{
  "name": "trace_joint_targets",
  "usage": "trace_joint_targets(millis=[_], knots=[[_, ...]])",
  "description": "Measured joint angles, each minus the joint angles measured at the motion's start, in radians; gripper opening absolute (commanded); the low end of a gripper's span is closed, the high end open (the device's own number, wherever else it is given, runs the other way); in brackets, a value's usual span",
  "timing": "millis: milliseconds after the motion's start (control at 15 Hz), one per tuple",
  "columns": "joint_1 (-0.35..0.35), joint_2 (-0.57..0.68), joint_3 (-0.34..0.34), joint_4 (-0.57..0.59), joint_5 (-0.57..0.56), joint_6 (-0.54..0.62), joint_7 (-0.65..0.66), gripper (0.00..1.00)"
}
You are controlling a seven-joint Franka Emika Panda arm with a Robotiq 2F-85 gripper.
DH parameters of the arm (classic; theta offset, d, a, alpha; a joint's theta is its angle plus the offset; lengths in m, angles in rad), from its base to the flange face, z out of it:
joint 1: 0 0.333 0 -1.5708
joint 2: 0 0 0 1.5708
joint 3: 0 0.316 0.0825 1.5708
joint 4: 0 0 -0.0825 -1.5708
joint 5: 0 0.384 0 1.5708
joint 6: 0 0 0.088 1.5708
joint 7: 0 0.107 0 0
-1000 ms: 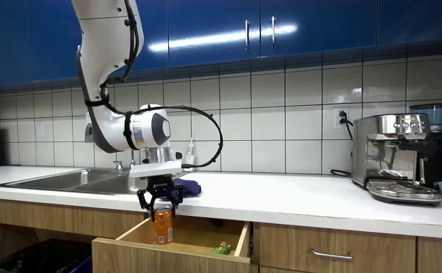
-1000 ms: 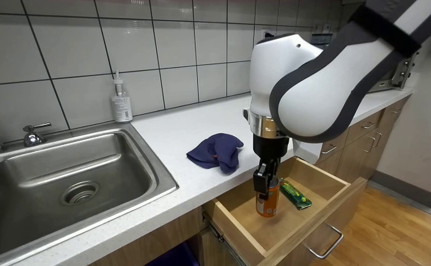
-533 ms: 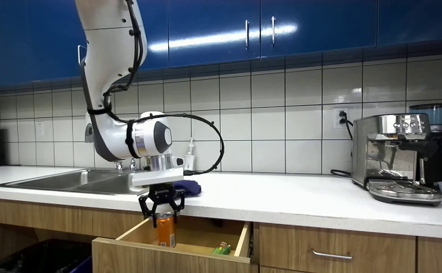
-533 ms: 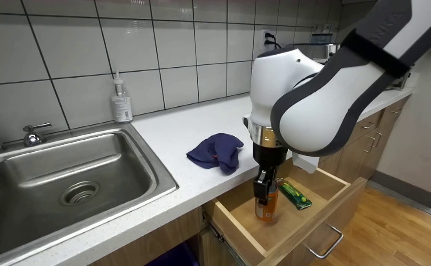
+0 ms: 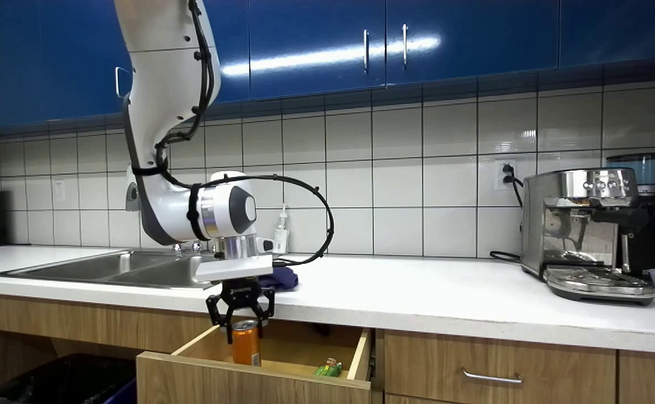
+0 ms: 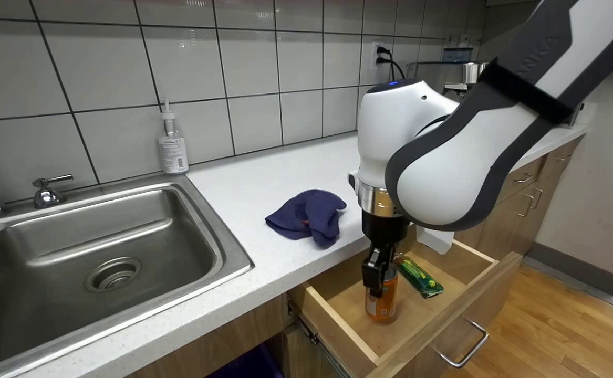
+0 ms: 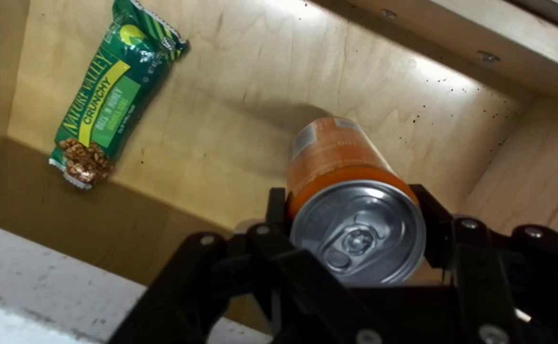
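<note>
My gripper (image 5: 244,338) is shut on an orange can (image 5: 246,349) with a silver top. The can stands upright inside the open wooden drawer (image 5: 248,371); I cannot tell whether its base touches the drawer floor. In an exterior view the gripper (image 6: 375,290) and can (image 6: 384,308) show from the side. In the wrist view black fingers (image 7: 276,205) press both sides of the can (image 7: 329,150) near its lid. A green granola bar packet (image 7: 104,93) lies on the drawer floor, apart from the can; it also shows in both exterior views (image 5: 329,368) (image 6: 418,275).
The white counter edge (image 6: 222,299) overhangs the drawer's back. A purple cloth (image 6: 309,216), a soap bottle (image 6: 173,147) and a steel sink (image 6: 227,252) are beside the arm. A coffee machine (image 5: 582,224) stands further along. A black bin (image 5: 69,376) is under the counter.
My gripper has moved down with the can in it, deeper into the drawer. The arm has come down with it. The packet, cloth and drawer have not moved.
</note>
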Motion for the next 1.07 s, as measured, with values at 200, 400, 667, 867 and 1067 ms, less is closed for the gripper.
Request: trace_joint_targets(millis=[200,400,667,867,1067], knots=[[-0.001,0.014,0.001,0.000,0.048,-0.001,0.004,0.38],[-0.003,0.022,0.001,0.000,0.103,-0.003,0.026,0.38],[-0.003,0.027,0.001,0.000,0.139,-0.005,0.086,0.38],[-0.002,0.032,0.000,0.000,0.141,-0.005,0.129,0.38],[0.002,0.039,-0.002,0.000,0.140,-0.003,0.163,0.38]])
